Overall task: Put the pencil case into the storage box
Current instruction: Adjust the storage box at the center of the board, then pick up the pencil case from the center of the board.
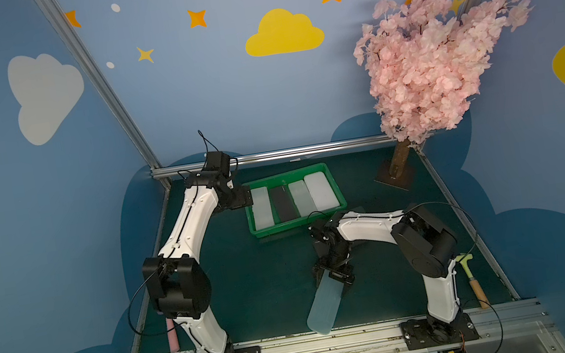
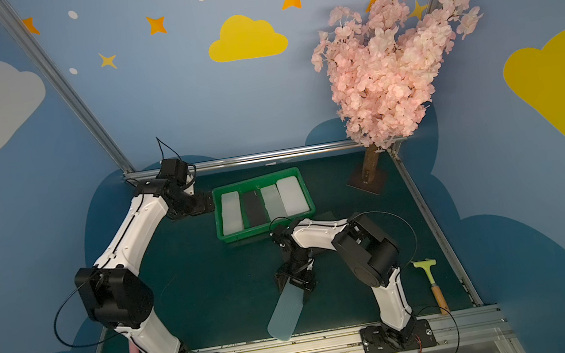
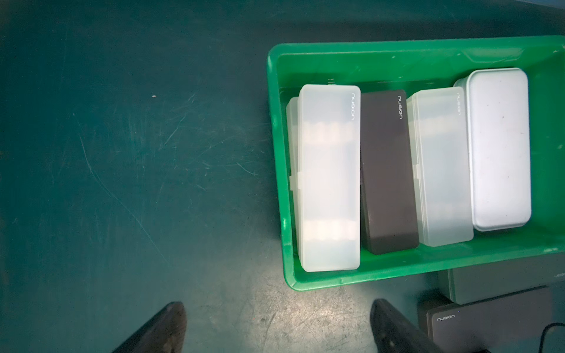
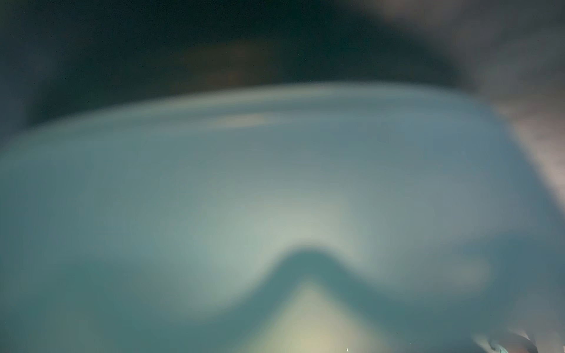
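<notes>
blue pencil case [image 1: 323,307], long axis slanting near-left to far-right.

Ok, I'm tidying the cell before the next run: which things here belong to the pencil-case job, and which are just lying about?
Job: pale blue translucent plastic pencil case, at the right pincer; bright green shallow plastic storage box, holding four cases.
Lying about: pink artificial blossom tree; pale green-headed tool with wooden handle; pink cylindrical stick.

Top views overlook the table [image 1: 252,286]; left wrist looks down at the storage box [image 3: 397,50].
</notes>
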`<state>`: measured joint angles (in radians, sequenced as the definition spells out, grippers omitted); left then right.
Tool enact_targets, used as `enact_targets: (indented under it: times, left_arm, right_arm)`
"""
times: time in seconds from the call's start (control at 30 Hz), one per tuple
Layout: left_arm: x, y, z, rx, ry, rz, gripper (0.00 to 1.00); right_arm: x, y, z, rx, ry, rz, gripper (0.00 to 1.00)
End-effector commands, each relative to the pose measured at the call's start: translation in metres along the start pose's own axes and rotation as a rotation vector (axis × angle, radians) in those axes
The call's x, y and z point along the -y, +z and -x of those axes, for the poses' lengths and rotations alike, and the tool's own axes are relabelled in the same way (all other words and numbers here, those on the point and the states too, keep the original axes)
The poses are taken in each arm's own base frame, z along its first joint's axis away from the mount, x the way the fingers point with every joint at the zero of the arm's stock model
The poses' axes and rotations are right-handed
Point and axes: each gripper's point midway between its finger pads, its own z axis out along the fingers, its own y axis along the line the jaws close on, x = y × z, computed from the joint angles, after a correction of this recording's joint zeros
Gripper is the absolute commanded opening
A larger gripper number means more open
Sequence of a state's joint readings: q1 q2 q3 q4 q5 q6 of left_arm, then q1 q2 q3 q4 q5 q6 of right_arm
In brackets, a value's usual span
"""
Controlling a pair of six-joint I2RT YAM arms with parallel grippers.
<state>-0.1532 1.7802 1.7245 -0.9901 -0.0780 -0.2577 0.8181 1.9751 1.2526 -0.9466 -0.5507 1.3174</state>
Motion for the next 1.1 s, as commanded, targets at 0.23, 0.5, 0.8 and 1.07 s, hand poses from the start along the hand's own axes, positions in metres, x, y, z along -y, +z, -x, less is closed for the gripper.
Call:
enact_targets:
  times: [0.23, 0.5, 0.8, 1.07]
  left_arm:
    - [-0.002, -0.01, -0.005, 0.014, 0.013, -0.011, 0.97]
    - [-0.001, -0.01, -0.011, 0.004, 0.019, -0.019, 0.97]
    - [-0.002, -0.008, -0.014, -0.001, 0.021, -0.017, 0.96]
    - [-0.003, -0.008, -0.015, 0.0, 0.027, -0.013, 0.97]
  right_arm:
    - [0.007, -0.007, 0.034, 0.086, -0.125, -0.106, 0.98]
    - [0.005, -0.018, 0.041, 0.167, -0.215, -0.175, 0.97]
    - [0.003, -0.009, 0.041, 0.143, -0.217, -0.164, 0.9]
    - [0.003, -0.014, 0.041, 0.164, -0.218, -0.151, 0.76]
